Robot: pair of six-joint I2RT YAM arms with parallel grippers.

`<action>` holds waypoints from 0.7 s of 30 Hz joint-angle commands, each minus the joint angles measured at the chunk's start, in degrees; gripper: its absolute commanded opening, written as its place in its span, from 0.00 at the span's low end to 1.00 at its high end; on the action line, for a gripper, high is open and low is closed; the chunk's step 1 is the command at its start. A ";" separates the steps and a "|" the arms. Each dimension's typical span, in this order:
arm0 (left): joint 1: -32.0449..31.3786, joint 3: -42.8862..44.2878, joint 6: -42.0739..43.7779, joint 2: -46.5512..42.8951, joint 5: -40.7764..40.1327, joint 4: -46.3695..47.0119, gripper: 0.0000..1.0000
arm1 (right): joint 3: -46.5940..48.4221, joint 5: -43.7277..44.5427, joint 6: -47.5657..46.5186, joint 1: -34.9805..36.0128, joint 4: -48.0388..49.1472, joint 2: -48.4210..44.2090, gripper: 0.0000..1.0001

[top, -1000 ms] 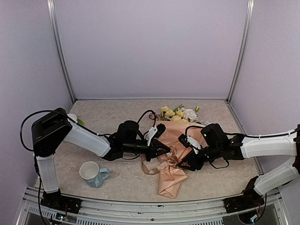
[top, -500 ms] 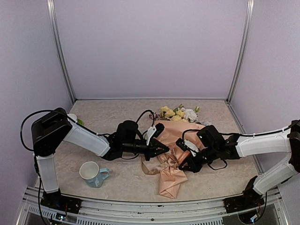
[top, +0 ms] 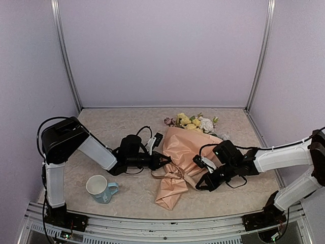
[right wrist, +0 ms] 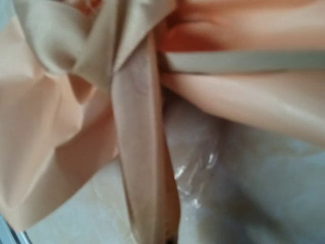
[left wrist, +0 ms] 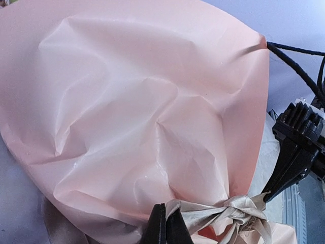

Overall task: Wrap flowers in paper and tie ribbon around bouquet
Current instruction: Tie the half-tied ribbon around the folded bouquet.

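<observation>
Pale lilac walls close round a beige speckled surface (top: pixel 122 132). Mid-surface lies the bouquet (top: pixel 179 152), with its flowers (top: pixel 195 123) at the far end and its peach paper (left wrist: pixel 142 112) narrowing to a crumpled tail at the near edge. Tan ribbon (left wrist: pixel 223 211) is knotted round the waist.

Reaching in from the left, the left fingers (left wrist: pixel 158 229) are pressed together, pinching a ribbon strand just left of the knot. On the right, the right fingers (top: pixel 202 184) sit low beside the knot, closed, apparently on a loose ribbon tail; their tips barely show. A mug (top: pixel 99 187) stands near left, well apart.

The paper looks thin, light and quick to crease or tear, and the satin looks soft and slippery. The ribbon ends close to the knot seem the best hold, pulled evenly so the light bundle does not slide.
</observation>
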 commanded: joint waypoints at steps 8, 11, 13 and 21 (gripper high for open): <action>1.26 -1.10 -7.94 1.30 -7.14 0.78 0.00 | 0.47 0.90 2.60 0.40 0.64 3.49 0.00; 1.26 -1.07 -7.49 0.08 -10.14 -3.36 0.00 | -1.25 0.46 3.65 0.41 -0.16 4.70 0.00; 1.26 -0.99 -7.04 0.16 -9.85 -4.10 0.00 | -2.63 -0.47 4.10 0.41 0.96 4.39 0.00; 1.56 0.12 -9.92 2.78 -11.40 -7.72 0.00 | -2.54 -1.75 4.21 0.41 3.69 4.96 0.00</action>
